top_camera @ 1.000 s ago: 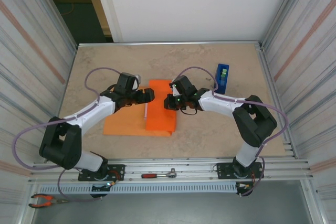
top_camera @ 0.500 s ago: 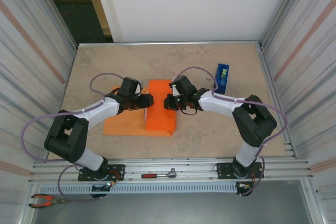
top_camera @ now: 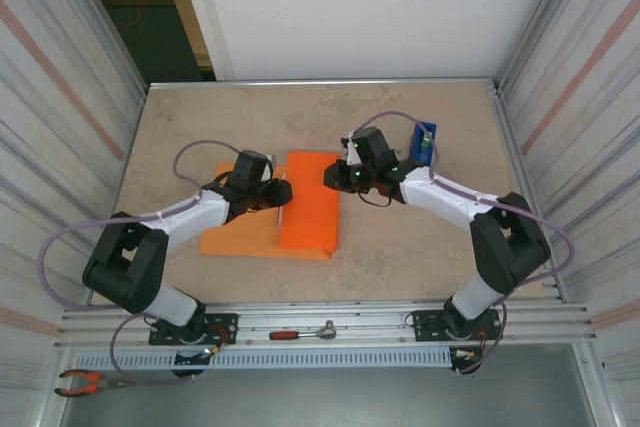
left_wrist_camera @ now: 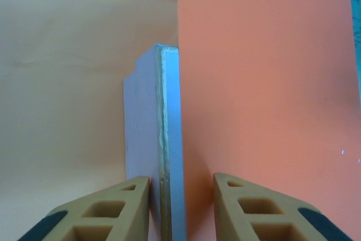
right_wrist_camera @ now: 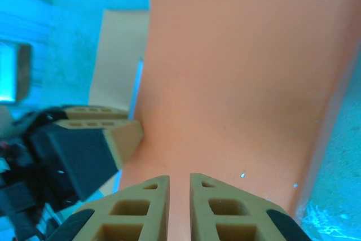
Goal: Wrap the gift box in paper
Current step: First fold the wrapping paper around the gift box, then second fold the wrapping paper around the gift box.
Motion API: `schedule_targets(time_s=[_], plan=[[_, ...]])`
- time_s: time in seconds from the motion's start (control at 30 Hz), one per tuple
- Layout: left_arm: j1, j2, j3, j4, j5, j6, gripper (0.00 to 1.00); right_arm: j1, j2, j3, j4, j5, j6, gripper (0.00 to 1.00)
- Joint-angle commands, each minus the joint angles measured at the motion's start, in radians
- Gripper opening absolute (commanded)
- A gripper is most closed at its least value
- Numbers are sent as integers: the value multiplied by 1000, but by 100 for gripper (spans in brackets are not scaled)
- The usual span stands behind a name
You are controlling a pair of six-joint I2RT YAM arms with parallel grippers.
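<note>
Orange paper (top_camera: 310, 212) over box (left_wrist_camera: 141, 134), L gripper (left_wrist_camera: 181, 183) astride edge, grip unclear, R gripper (right_wrist_camera: 179, 180) barely ajar, blue dispenser (top_camera: 425, 137) behind

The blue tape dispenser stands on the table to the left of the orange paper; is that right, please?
Not quite: the blue tape dispenser stands on the table to the right of the orange paper, as the top external view shows.

Bright orange paper (top_camera: 236, 240) is spread out flat, with its right part folded up and over the gift box (left_wrist_camera: 141, 139). The box sits roughly mid-sheet under that flap, so only its pale pinkish side peeks out along the flap's left edge.
</note>
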Motion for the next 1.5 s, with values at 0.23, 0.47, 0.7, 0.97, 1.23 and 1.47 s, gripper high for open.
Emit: schedule_targets(time_s=[0.23,0.47,0.7,0.97,1.23,1.47], plan=[[-42,-4,-56,-77,-69,-46,30,-21,106,91,-96,-85,-49,0],[-60,-13,-68,-74,-87,-84,30,12,242,246,-200,-93,-106,0],[-70,-9,-68,-72,-97,-94,30,23,315,259,-226,-56,-125,0],[-70,-9,-61,-79,-95,-91,29,30,351,193,-209,-33,-134,0],[-65,-39,-26,-127,-111,-68,31,42,365,180,-229,13,-147,0],[48,-184,-3,-217,-106,-53,61,40,363,157,-227,45,-140,0]])
